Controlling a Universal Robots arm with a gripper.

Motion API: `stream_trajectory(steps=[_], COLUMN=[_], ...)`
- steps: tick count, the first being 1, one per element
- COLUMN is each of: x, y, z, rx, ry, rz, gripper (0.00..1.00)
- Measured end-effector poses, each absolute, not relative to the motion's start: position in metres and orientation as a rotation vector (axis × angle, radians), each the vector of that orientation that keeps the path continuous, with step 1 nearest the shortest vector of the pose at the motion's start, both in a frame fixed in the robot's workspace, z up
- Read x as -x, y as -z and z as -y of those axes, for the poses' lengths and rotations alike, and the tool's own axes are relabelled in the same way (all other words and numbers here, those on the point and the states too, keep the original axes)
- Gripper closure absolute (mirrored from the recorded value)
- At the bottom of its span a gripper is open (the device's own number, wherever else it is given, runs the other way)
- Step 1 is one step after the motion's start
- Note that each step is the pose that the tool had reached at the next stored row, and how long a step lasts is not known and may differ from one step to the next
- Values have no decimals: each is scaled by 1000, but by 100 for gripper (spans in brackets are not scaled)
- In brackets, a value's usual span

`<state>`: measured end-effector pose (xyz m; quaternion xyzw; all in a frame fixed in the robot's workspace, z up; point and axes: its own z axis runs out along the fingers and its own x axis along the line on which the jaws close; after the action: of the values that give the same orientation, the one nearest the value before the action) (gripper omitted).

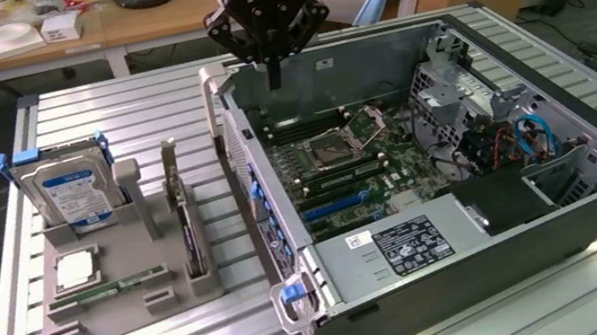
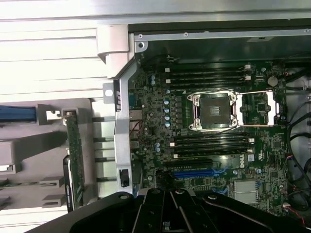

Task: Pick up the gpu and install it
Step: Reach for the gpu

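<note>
Gripper closed — gpu on edge, long axis near-to-far.

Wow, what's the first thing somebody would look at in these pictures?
The big open computer case on the exterior view's right, with its green motherboard laid bare. Above its far edge hangs the black end effector, shut and empty. On the exterior view's left, a gray tray holds a blue-labelled hard drive and the gpu standing on edge.
</note>
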<state>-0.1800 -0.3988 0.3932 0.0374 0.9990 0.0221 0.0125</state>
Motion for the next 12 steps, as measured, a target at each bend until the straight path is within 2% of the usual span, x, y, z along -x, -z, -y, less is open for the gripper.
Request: stream_trajectory(steps=[12], x=[185], y=[-393], z=[399], rx=[-117], ry=[-69], rz=[-3114], gripper=[90])
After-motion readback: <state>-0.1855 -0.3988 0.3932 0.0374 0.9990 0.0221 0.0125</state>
